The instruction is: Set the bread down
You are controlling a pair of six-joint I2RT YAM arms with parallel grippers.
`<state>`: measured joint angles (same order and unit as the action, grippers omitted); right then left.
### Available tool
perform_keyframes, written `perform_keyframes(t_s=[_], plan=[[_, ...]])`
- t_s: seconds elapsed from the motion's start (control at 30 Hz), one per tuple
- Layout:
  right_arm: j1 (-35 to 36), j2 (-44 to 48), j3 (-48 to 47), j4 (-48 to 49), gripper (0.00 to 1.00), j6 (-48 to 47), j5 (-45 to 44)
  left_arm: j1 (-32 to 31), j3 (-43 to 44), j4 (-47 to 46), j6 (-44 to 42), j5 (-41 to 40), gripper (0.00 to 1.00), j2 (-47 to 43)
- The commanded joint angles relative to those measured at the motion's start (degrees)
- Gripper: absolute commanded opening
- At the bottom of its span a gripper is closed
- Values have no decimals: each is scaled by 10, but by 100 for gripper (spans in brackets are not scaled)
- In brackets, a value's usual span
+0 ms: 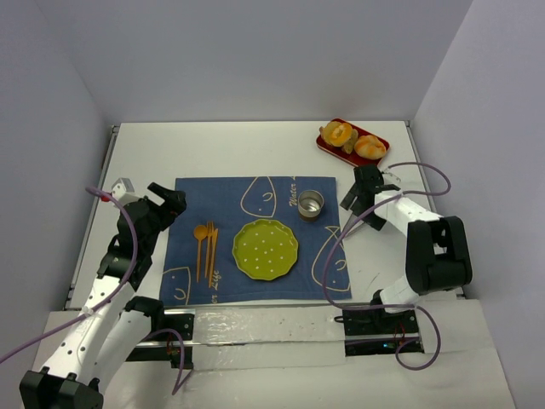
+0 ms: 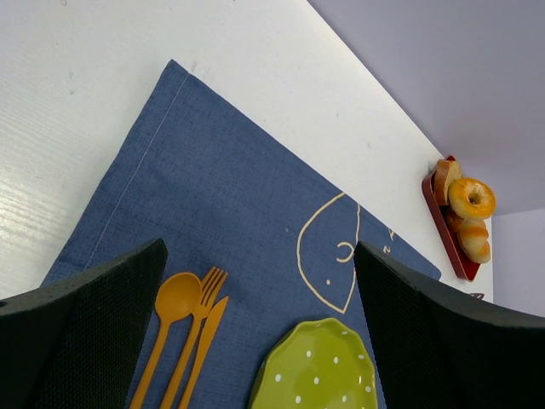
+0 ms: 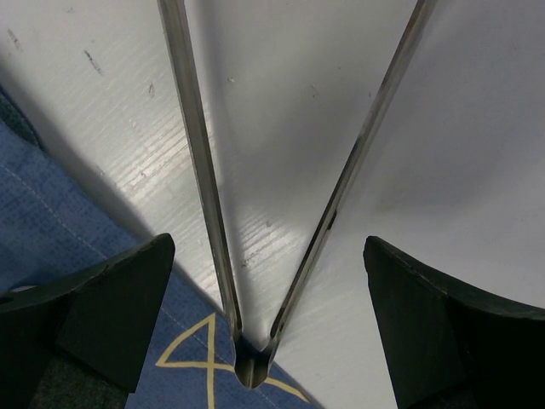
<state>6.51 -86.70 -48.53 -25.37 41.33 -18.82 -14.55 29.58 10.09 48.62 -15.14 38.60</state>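
The bread [image 1: 337,134] is a small round bun, golden-orange, ring-shaped with a darker brown middle. It lies on the red tray [image 2: 444,228] at the far right of the tabletop [image 1: 213,145]. The left claw [image 1: 170,201] and the right claw [image 1: 366,177] both stand wide apart, holding nothing.

Both arms are built of white links and black joints: the left arm [image 1: 94,328] at lower left, the right arm [image 1: 393,209] at right with a bulky black block. Lilac cables [image 1: 132,234] loop along them. The left gripper [image 1: 168,202] has black, mesh-textured fingers [image 2: 85,332].
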Motion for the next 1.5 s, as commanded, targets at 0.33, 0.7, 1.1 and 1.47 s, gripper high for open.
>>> perform_keyframes(t_s=[0.33,0.7,1.1,1.47], plan=[[-35,-91,-53,-8,100,-7,-2,0,4,-16,-11,2,99,-4],[-44,-53,-29,9,56,-20,-2,0,5,-9,-10,-2,99,-16],[-45,169,-15,-40,48,-44,-22,0,2,-9,-9,-1,99,-22],[-48,276,-78,27,52,-136,162,0,4,-6,-8,-1,99,-25]])
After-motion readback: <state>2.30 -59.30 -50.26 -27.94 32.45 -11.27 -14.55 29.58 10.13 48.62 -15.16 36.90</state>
